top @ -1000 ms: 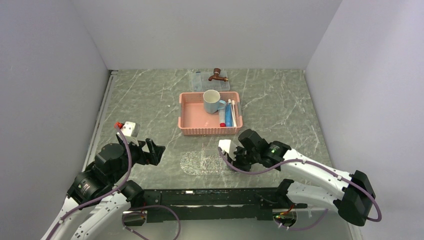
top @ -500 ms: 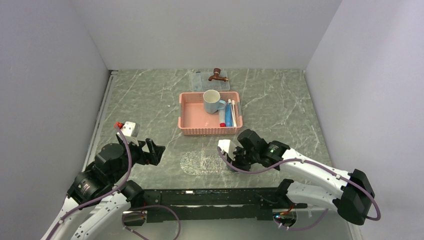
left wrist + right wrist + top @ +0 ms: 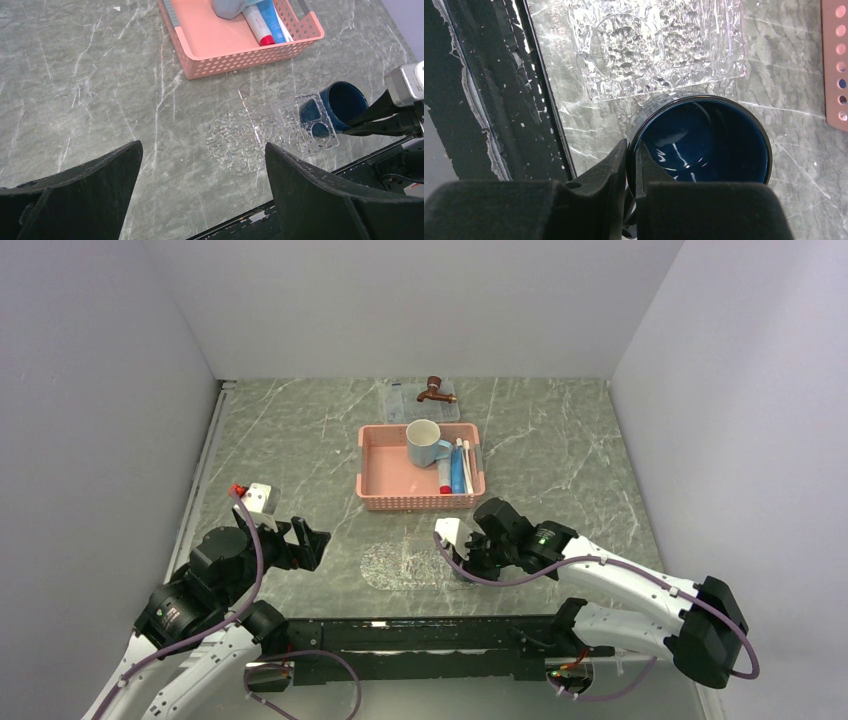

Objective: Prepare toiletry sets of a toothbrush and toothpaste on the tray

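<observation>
We see a grey marbled table (image 3: 280,460).
On it: a pink basket (image 3: 420,503), the tray (image 3: 405,565) nearer us, a dark blue mug (image 3: 704,135) just beside it.

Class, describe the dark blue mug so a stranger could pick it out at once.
Find the pink perforated plastic basket. Nearer the robot lies a clear bumpy plastic tray; beside it stands the dark blue mug, rim pinched by the right gripper. The other mug, pale blue, sits inside the basket.

Your top cam looks down from behind the arms; both wrist cams catch the tray (image 3: 292,132) and mug (image 3: 704,150), the right one from much closer.
</observation>
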